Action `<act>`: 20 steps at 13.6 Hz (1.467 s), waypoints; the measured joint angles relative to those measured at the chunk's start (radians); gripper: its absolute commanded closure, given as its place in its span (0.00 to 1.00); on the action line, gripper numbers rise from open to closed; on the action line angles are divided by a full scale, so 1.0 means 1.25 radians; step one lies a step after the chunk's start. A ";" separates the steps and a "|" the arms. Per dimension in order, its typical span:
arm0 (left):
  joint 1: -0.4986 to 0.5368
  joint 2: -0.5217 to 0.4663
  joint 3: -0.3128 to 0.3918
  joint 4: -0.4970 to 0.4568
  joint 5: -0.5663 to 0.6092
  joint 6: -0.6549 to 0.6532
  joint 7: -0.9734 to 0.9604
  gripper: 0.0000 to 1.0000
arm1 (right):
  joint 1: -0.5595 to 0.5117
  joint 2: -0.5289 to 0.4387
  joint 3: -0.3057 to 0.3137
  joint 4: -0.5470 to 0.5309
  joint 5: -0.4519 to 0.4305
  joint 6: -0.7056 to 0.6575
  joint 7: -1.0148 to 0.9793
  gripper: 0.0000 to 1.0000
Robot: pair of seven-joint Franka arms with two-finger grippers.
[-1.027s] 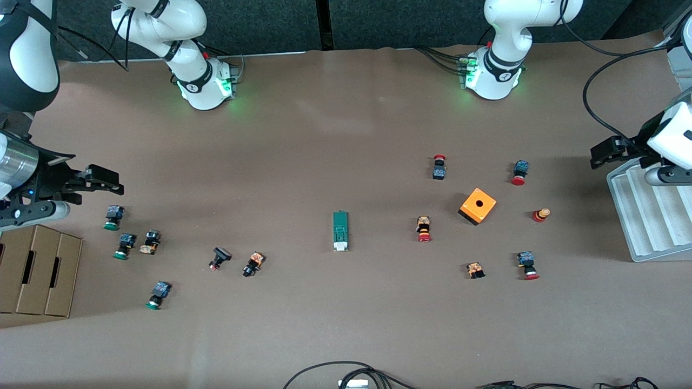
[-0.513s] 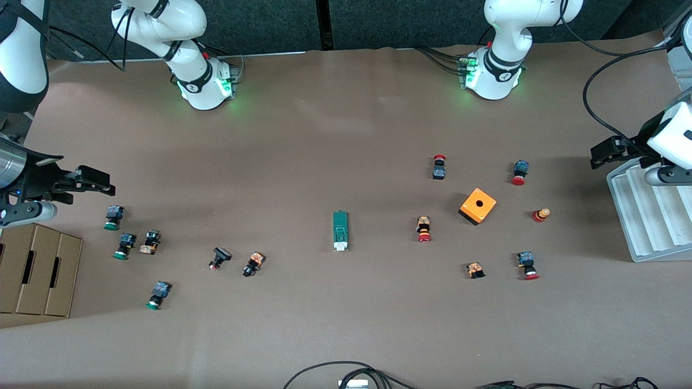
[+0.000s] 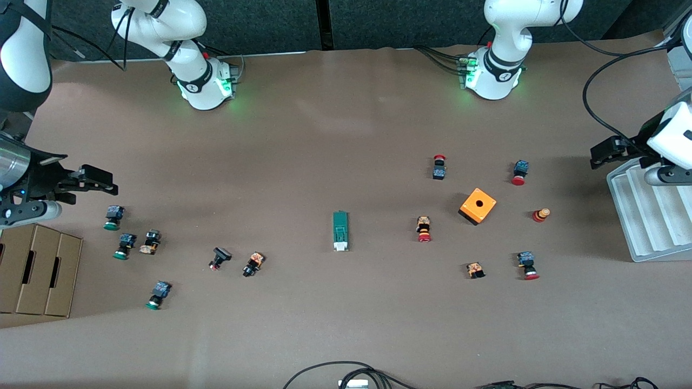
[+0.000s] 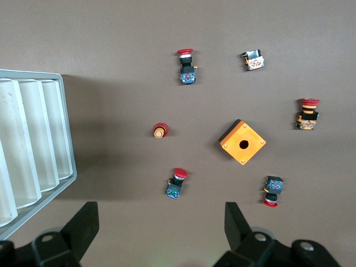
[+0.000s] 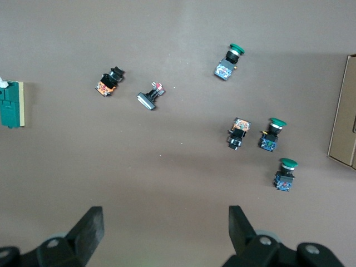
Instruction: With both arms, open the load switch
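The load switch (image 3: pixel 340 231), a slim dark-green block with a white end toward the front camera, lies flat in the middle of the brown table, with nothing touching it. It also shows at the edge of the right wrist view, load switch (image 5: pixel 11 104). My right gripper (image 3: pixel 100 181) hangs open over the table at the right arm's end, above the green-capped buttons; in its wrist view, the right gripper (image 5: pixel 165 217) holds nothing. My left gripper (image 3: pixel 608 151) hovers open at the left arm's end beside the tray; in its wrist view, the left gripper (image 4: pixel 161 214) is empty.
An orange cube with a hole (image 3: pixel 478 206) sits among red-capped buttons (image 3: pixel 424 229) toward the left arm's end. A white ribbed tray (image 3: pixel 649 216) stands at that table end. Green-capped buttons (image 3: pixel 112 217) and a cardboard box (image 3: pixel 38 270) lie at the right arm's end. Cables (image 3: pixel 346 373) run along the near edge.
My right gripper has drifted a little toward the right arm's end of the table, still open. The left arm and the load switch have not moved.
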 measured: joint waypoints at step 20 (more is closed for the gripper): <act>0.000 0.000 0.000 0.008 0.000 -0.033 0.000 0.00 | 0.119 0.065 0.007 0.000 0.066 0.077 0.019 0.00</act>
